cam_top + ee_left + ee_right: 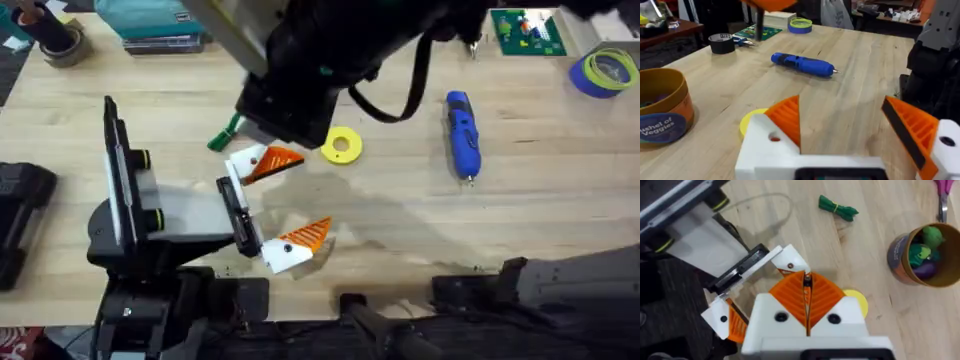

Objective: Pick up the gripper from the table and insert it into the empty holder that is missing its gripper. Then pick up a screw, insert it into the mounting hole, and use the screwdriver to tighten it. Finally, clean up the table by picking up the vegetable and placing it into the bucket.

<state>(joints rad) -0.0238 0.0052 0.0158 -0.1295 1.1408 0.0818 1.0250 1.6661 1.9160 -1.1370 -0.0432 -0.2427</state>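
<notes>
The right gripper (pixel 807 287) has its 2 orange fingers pressed together on a small dark piece at their tips, which I take for a screw (pixel 807 280). It hangs just above the far bracket (pixel 790 257) of the left gripper (pixel 298 198). The left gripper's jaws stand wide apart and hold nothing.

Both white brackets of the left gripper carry an orange finger, 1 far (pixel 280 160) and 1 near (pixel 310 235), so no holder looks empty. By my reading the insertion step is done and the screw step is in hand. The mounting hole on the far bracket looks open, so the screw seems not yet seated.

Tightening is still to do: the screwdriver (pixel 462 135) lies untouched on the table, well to the right. The clean-up is also left: the vegetable (pixel 225 133) lies on the table just beyond the grippers, apart from the bucket (pixel 925 255).

Count: 1 screwdriver, 1 loose vegetable, 1 bucket with a few toy pieces inside, 1 yellow ring (pixel 342 145) just right of the far finger, and 4 orange fingers across 2 grippers.
</notes>
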